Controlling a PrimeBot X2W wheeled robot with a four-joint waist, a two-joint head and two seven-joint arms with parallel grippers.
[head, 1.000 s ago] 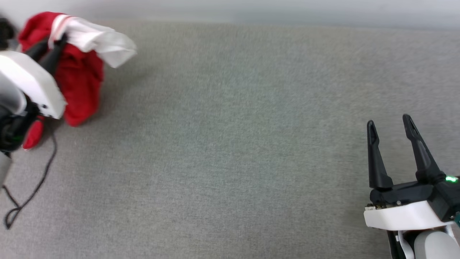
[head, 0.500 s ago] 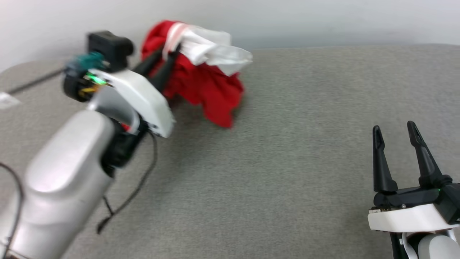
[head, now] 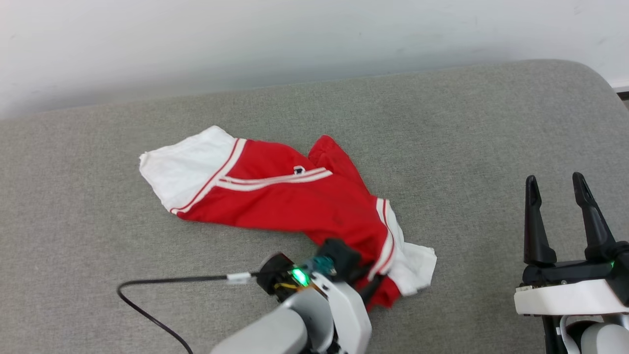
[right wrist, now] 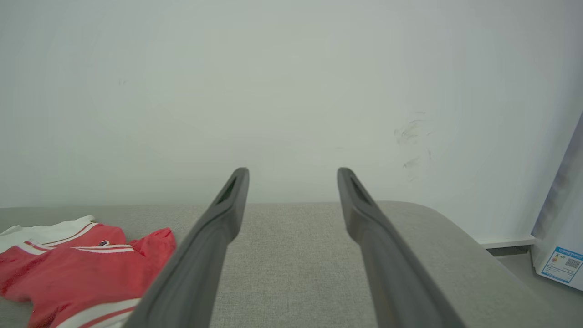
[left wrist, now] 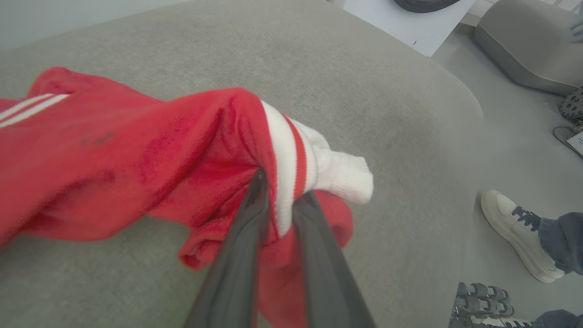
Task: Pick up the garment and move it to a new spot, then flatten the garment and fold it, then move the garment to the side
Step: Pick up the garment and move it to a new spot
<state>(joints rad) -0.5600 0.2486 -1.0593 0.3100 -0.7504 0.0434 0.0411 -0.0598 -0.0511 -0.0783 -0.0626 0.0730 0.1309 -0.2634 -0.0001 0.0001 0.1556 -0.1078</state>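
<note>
The red garment (head: 290, 201) with white sleeves lies stretched out and crumpled across the middle of the grey cushion (head: 442, 123). One white sleeve points to the far left, the other lies at the near right. My left gripper (head: 369, 285) is shut on the garment (left wrist: 136, 155) at the striped seam of the near sleeve, the cloth bunched between its fingers (left wrist: 248, 237). My right gripper (head: 557, 189) stands open at the lower right, apart from the garment (right wrist: 86, 269), with nothing between its fingers (right wrist: 227, 205).
A black cable (head: 162, 295) runs from my left wrist over the cushion's near left. A pale wall (head: 295, 34) rises behind the cushion. In the left wrist view, a person's shoe (left wrist: 514, 232) and a sandal (left wrist: 483, 300) stand on the floor past the cushion's rounded end.
The head camera has swung, so the whole picture shifted. The garment, hanging bunched from my left gripper before, now lies spread on the cushion, still gripped at the sleeve seam. The right gripper stays open.
</note>
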